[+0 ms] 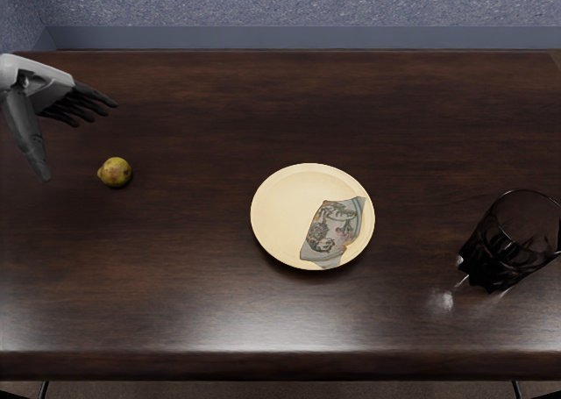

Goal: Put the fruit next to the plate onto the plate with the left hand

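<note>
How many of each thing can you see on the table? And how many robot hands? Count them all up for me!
fruit: 1 (small, yellow-green)
plate: 1 (cream, with a patterned patch)
dark glass: 1 (see-through, standing upright)
left hand: 1 (open, holding nothing)
Total: 4

Single head view, slanting down over whole table [175,311], moderately near.
</note>
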